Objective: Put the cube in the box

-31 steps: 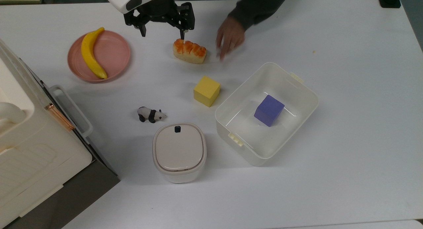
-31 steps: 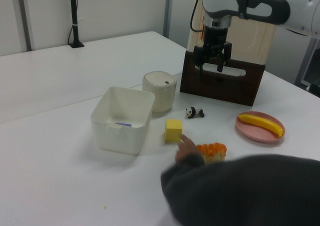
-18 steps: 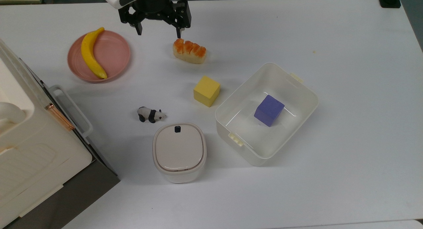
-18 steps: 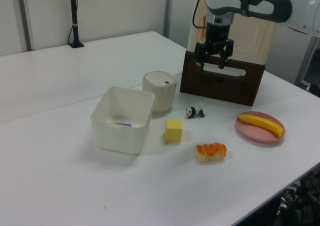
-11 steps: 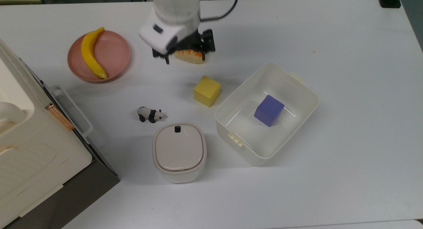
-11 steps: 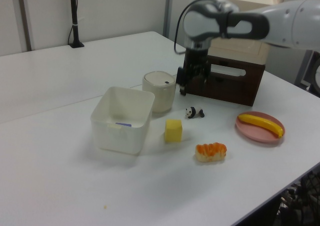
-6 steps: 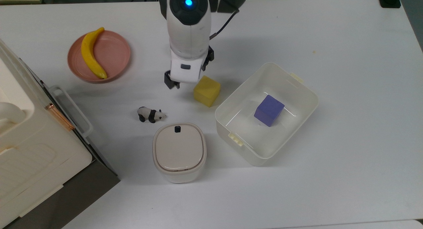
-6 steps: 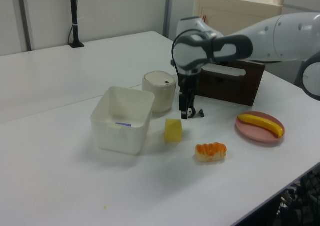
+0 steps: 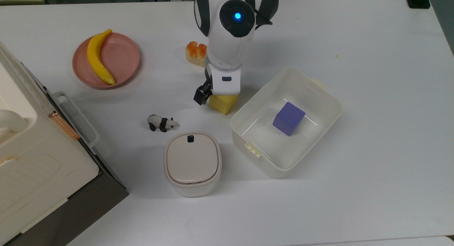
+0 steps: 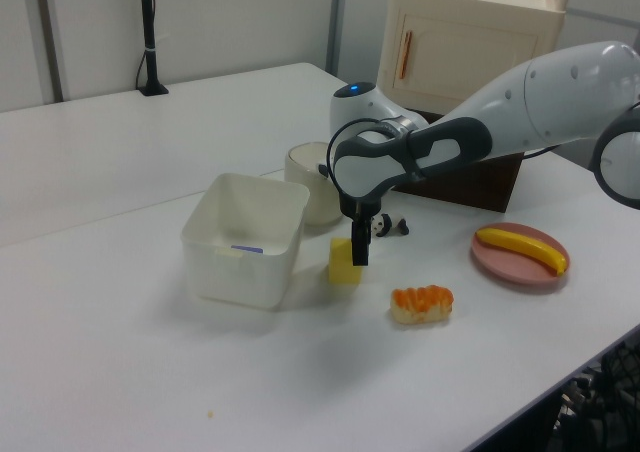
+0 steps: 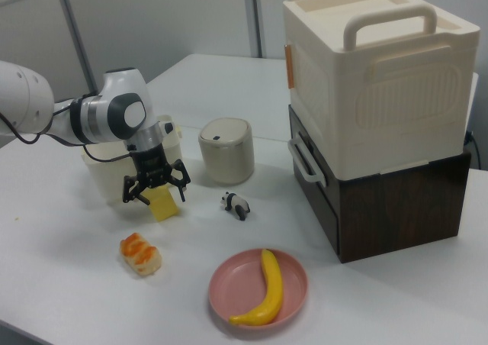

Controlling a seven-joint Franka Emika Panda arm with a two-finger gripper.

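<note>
Yellow cube (image 9: 222, 103) resting on the white bench (image 9: 372, 61), just beside the outer wall of the box (image 9: 321, 84), on the top view's left of it. Directly over the cube, the pincer (image 11: 156, 188), with fingers spread wide and straddling the cube's upper part in the right view, one black fingertip (image 11: 128, 196) on each side; contact with the cube's faces impossible to tell. In the top view, most of the cube hidden beneath the white wrist, with its lower corner poking out. In the left view, the pincer (image 10: 357, 244) hanging in front of the cube (image 10: 343, 264). Inside the box, a purple cube (image 9: 288, 118) on the floor of the tub. Behind the arm in the top view, a piece of orange-topped bread (image 9: 195, 52), partly covered by the arm. Near the cube toward the top view's lower left, a small panda figure (image 9: 161, 123), and below that a rounded beige-lidded container (image 9: 192, 162). Farther to the top view's left, a pink plate (image 9: 120, 56) carrying a banana (image 9: 97, 58). At the top view's left edge, a big cream case (image 9: 25, 157) with a copper latch, seated on a dark base.
</note>
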